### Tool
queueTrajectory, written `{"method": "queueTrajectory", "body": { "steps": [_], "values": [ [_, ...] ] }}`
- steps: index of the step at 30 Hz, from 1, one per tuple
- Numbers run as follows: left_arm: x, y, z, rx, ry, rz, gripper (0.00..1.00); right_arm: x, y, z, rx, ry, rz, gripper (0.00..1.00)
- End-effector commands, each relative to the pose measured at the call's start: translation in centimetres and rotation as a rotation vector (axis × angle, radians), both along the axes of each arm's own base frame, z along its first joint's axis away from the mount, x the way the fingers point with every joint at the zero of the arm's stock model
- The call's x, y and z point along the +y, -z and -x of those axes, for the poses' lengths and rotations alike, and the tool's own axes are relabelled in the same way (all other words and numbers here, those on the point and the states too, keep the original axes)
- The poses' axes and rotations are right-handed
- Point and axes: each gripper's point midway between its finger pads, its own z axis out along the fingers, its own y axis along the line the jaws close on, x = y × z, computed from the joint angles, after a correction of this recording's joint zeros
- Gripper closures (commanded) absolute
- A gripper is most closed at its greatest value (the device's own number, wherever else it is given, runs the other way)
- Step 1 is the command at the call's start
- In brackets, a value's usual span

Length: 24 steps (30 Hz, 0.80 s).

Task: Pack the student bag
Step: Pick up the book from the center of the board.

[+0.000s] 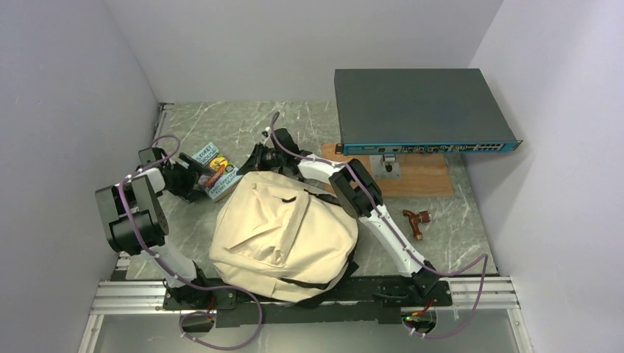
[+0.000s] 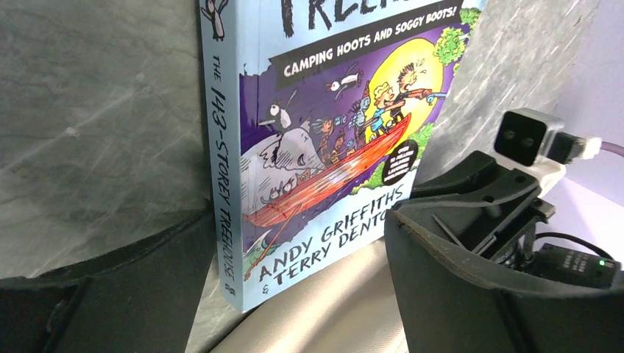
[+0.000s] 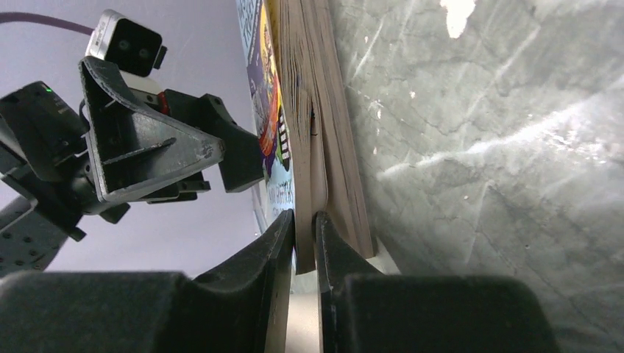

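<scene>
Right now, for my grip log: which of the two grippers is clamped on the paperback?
The right gripper: its jaws pinch the edge of the paperback. The left gripper stands wide open around it.

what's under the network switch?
A wooden board sticks out below its front edge, with a small metal bracket on it. The switch hides whatever sits further back.

The book (image 2: pixel 324 147) reads "Camping Hoots and Soggy Boots!"; its spine, "The 143-Storey Treehouse".
</scene>
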Motion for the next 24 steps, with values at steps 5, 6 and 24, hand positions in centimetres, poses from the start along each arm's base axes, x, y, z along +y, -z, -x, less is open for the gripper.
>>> {"method": "queueTrajectory", "body": {
  "steps": [5, 6, 24],
  "values": [
    [-1.4, -0.1, -1.1, -0.074, 0.021, 0.094, 0.15, 0.4, -1.7, 0.5, 0.090, -0.031, -0.080, 1.00],
    [-1.4, -0.6, -1.4, -0.109, 0.021, 0.093, 0.17, 0.4, -1.9, 0.6, 0.084, -0.032, -0.080, 1.00],
    [-0.5, -6.5, -2.0, -0.395, 0.045, 0.025, 0.85, -0.5, -2.9, 2.5, -0.145, -0.143, 0.030, 0.70]
  ]
}}
